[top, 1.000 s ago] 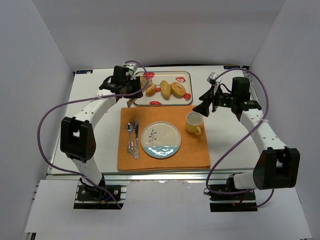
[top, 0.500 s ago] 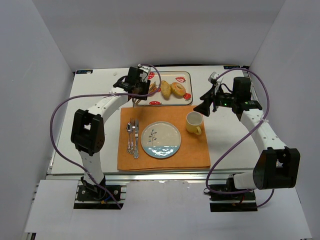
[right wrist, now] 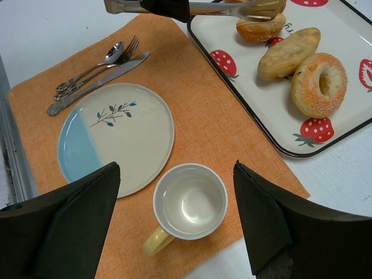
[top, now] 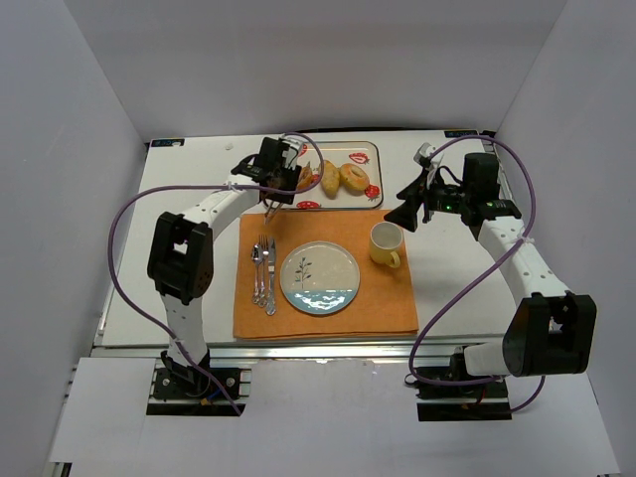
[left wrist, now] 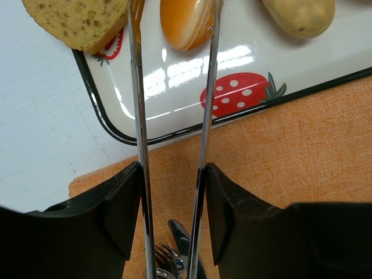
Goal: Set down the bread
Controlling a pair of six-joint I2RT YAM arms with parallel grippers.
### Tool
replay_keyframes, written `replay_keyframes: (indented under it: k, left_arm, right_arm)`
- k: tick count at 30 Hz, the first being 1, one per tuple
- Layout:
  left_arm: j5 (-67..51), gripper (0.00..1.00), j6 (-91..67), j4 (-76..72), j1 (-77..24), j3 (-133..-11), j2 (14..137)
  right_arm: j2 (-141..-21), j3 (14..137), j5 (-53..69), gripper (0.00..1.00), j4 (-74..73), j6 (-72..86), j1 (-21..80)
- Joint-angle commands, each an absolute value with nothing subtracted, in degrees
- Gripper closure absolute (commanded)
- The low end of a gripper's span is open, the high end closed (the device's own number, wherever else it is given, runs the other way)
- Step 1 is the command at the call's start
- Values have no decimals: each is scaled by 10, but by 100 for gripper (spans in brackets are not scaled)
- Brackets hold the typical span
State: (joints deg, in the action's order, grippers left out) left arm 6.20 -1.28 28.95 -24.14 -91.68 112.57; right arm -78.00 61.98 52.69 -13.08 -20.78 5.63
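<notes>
The bread, a small oval orange-brown bun (left wrist: 186, 23), lies on the white strawberry tray (left wrist: 174, 87) and also shows in the right wrist view (right wrist: 260, 28). My left gripper (left wrist: 172, 174) is shut on metal tongs (left wrist: 138, 116). The two tong arms reach over the tray's near edge and stand one on each side of the bun. Whether they touch it I cannot tell. In the top view the left gripper (top: 278, 174) is at the tray's left end. My right gripper (right wrist: 174, 174) is open and empty above the yellow cup (right wrist: 189, 203).
A square seeded slice (left wrist: 78, 20), a longer pale roll (right wrist: 289, 52) and a sugared ring (right wrist: 319, 84) share the tray. On the orange mat (top: 378, 298) lie the blue-and-cream plate (top: 319, 279), the cutlery (top: 263, 273) to its left and the cup (top: 386, 243) to its right.
My left arm has come down, lowering the tongs over the bun. The right arm has not moved.
</notes>
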Motion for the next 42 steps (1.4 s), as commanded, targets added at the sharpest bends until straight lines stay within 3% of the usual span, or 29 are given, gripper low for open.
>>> replay_keyframes:
  k: [1, 35, 42]
  left_arm:
    - [43, 44, -10, 279, -245, -918, 1104]
    - [38, 42, -28, 278, -245, -875, 1056]
    - [54, 49, -28, 281, -245, -893, 1085]
  right_arm:
    - [-778, 621, 541, 17, -112, -200, 52]
    - [-770, 606, 549, 17, -105, -192, 50]
    - [-770, 606, 549, 17, -103, -191, 50]
